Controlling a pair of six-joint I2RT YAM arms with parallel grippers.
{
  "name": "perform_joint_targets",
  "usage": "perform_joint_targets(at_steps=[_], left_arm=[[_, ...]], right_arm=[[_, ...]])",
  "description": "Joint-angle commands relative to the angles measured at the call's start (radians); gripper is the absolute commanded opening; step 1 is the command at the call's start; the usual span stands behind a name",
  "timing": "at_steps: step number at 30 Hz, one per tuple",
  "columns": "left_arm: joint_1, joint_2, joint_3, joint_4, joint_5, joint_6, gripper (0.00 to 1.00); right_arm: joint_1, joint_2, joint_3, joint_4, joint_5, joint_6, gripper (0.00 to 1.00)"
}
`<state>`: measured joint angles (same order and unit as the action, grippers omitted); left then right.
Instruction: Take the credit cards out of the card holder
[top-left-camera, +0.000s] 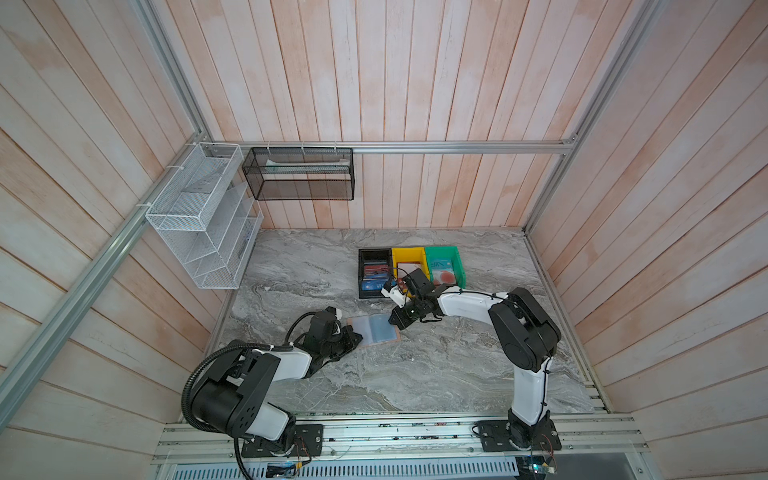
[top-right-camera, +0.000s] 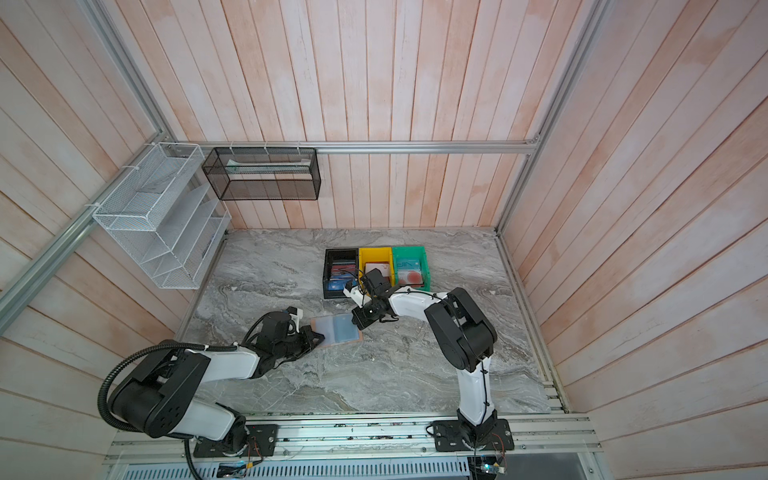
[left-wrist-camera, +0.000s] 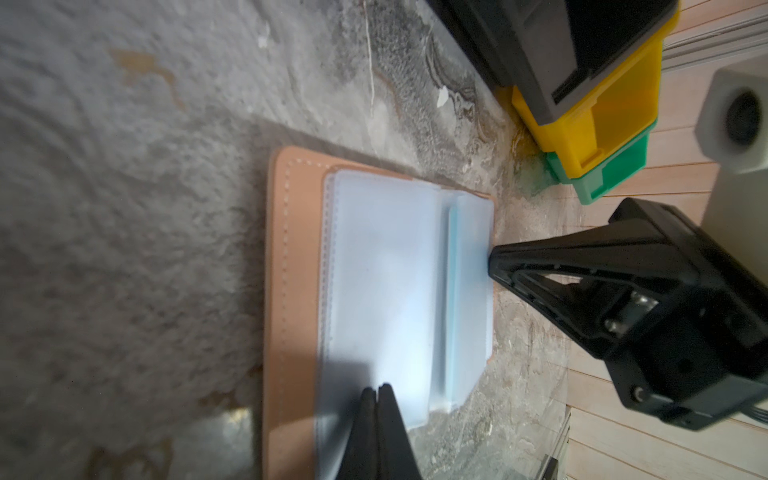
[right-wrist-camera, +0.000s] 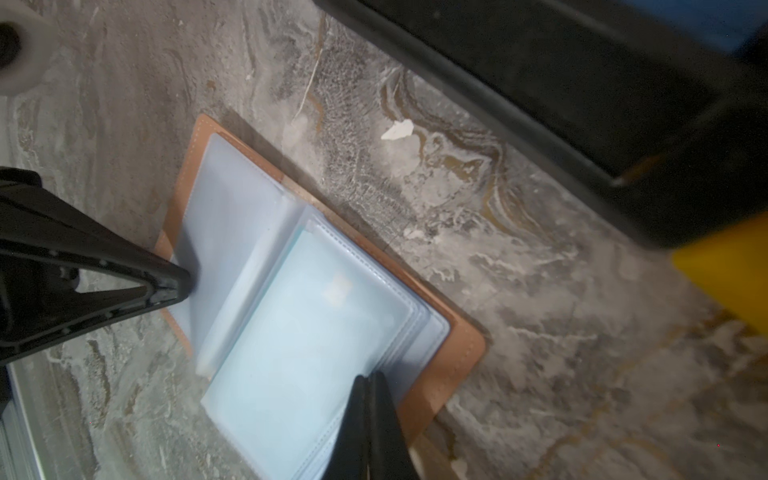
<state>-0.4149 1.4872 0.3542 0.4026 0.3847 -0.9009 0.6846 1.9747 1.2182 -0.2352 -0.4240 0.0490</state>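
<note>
The tan card holder (top-left-camera: 395, 334) (top-right-camera: 359, 335) lies open on the marble table, clear sleeve pages up, in both top views. A pale bluish card (right-wrist-camera: 307, 332) shows through the top sleeve on one half. My left gripper (left-wrist-camera: 376, 388) (top-left-camera: 356, 336) is shut, tips resting on the other half's sleeve page (left-wrist-camera: 382, 270). My right gripper (right-wrist-camera: 370, 376) (top-left-camera: 392, 321) is shut too, tips on the outer edge of the sleeve stack, nothing visible between them. More credit cards lie in the bins: a blue one (top-left-camera: 371, 286) and a pale one with a red circle (top-left-camera: 445, 275).
Black (top-left-camera: 362, 266), yellow (top-left-camera: 409, 252) and green (top-left-camera: 457, 262) bins stand side by side just behind the holder; the right arm reaches past their front. A white wire rack (top-left-camera: 195, 216) and a black mesh basket (top-left-camera: 299, 174) hang on the walls at the back left.
</note>
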Motion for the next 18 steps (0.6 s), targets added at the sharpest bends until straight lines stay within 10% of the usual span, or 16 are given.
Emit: perform_joint_targets(at_steps=[1,18], left_arm=[[0.005,0.021,-0.006,-0.013,-0.012,0.017,0.00],[0.005,-0.113,0.040,-0.171,-0.011,0.049,0.00]], right_arm=[[0.030,0.039,-0.026,-0.053,-0.002,-0.006,0.00],[0.032,0.028,-0.042,-0.042,-0.020,-0.005,0.00]])
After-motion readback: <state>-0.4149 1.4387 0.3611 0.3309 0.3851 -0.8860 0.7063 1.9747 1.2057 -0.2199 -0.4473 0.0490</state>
